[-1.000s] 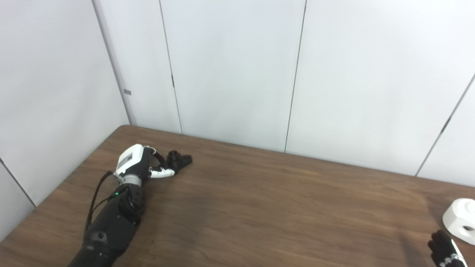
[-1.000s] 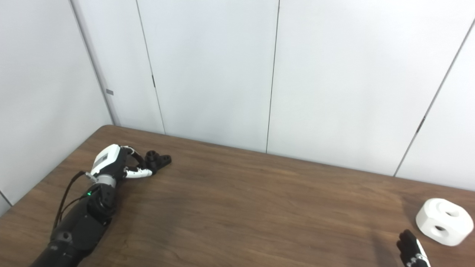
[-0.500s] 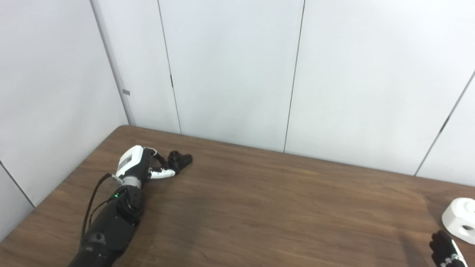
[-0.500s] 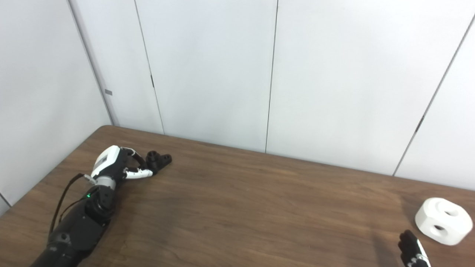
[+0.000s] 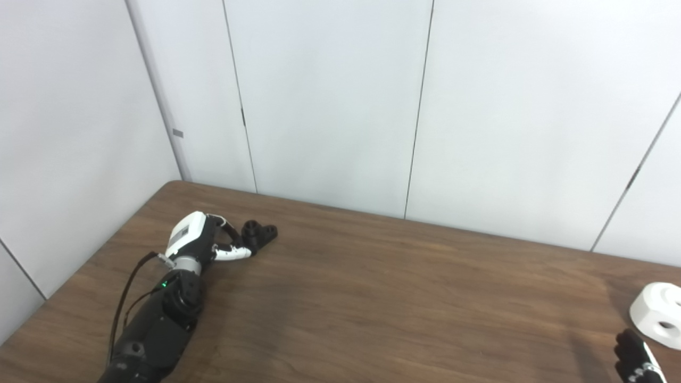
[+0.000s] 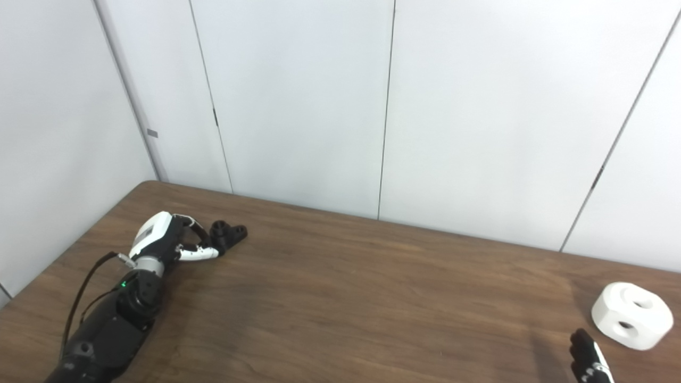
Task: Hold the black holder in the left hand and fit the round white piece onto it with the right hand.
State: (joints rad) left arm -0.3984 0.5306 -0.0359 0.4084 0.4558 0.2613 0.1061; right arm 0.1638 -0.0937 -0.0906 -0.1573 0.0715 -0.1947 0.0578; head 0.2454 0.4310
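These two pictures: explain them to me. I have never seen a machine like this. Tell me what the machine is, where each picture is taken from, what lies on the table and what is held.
This is a human-shaped robot at a brown table. Both pictures come from two cameras side by side on its head, so they show one scene from places slightly apart. The dark arm at lower left ends in the left hand, white-backed. Its fingers curl around one end of a small black holder that lies on the table; whether the grip is closed cannot be told. At far right a round white piece with holes lies free on the table. Just below it only the dark tip of the right hand shows, not touching the piece. Nothing is lifted yet.
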